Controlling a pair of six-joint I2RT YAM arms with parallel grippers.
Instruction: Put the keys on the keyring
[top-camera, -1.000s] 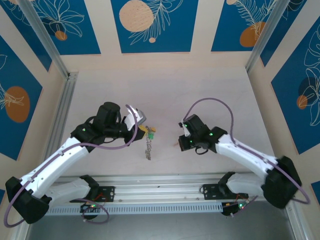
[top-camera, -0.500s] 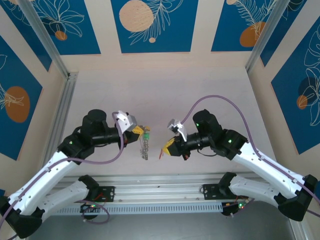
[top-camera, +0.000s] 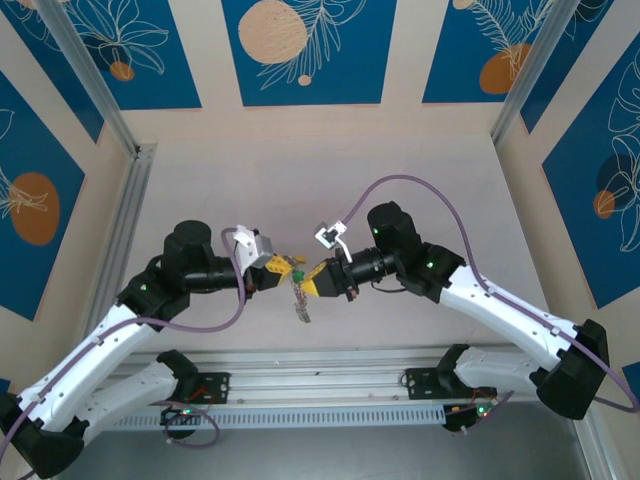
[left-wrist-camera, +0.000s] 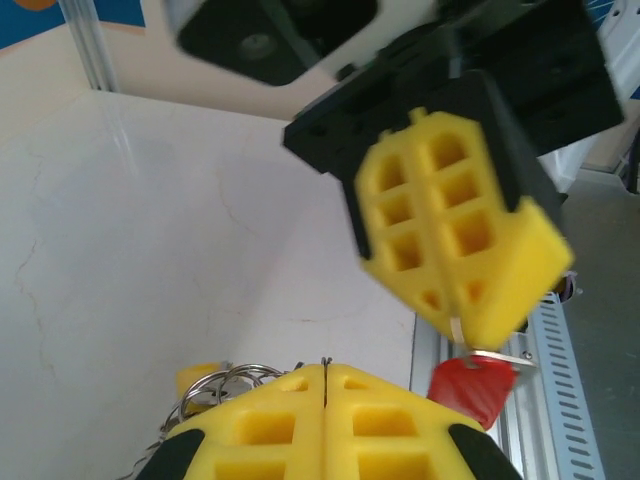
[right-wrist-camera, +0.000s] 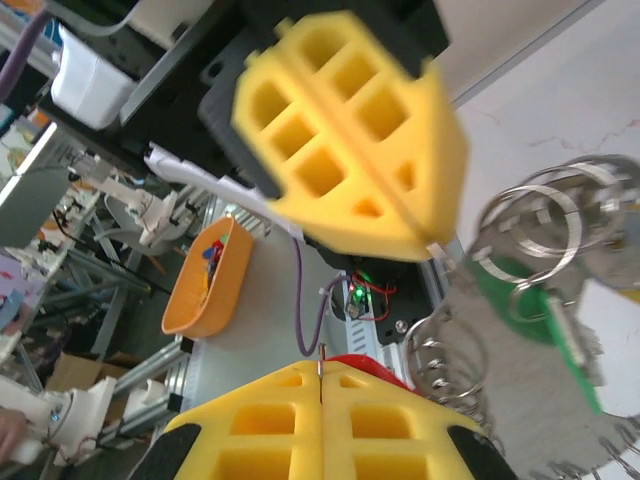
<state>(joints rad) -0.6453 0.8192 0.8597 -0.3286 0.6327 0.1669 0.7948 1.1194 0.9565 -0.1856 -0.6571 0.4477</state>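
At mid-frame from above, my left gripper (top-camera: 283, 266) pinches the floppy grey metal keyring (top-camera: 298, 300), my right gripper (top-camera: 309, 280) the tiny red-headed key (left-wrist-camera: 470, 388). Both are fully closed, and the keyring hangs just left of the key.

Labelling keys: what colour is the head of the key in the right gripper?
Red key head, clearest in left wrist view.

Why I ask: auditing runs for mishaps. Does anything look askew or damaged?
Nothing stands out. The left gripper is shut on the keyring, which hangs loose; the right gripper pinches the red key beside it.
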